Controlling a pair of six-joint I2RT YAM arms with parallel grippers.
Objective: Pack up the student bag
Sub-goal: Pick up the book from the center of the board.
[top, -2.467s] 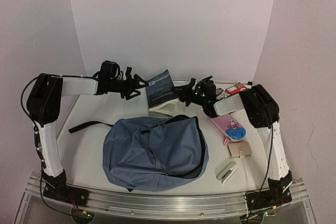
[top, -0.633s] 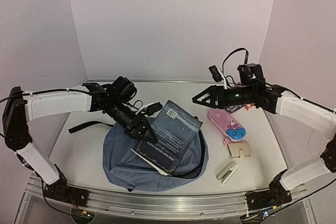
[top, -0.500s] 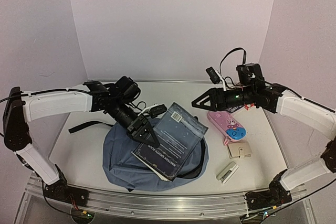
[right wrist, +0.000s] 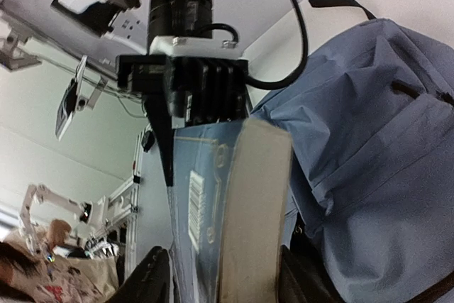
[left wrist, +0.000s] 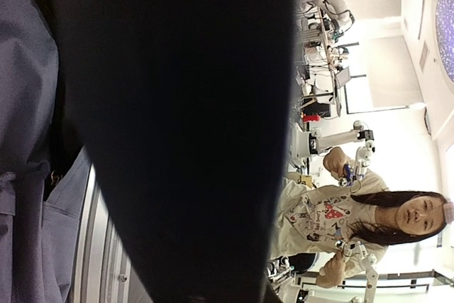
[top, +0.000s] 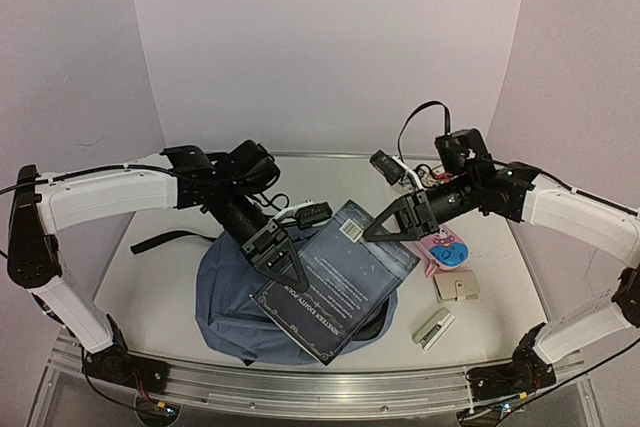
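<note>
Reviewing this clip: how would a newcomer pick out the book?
Start at the big blue backpack mid-table. Tilted over it, gripped by the left gripper, is the book. Its dark blue cover and white barcode set it apart from the smaller pink pencil case.

Soft, even overhead light leaves faint shadows on the pale surface (top: 165,282). A black blurred mass blocks most of the left wrist view, with white glare beside it. The right wrist view softens the book (right wrist: 250,196), leaving the student bag (right wrist: 369,104) sharp.

left wrist: black out-of-focus mass blocks most of view | top: book (top: 340,282) hides middle of student bag (top: 225,299) | cover title legible
</note>
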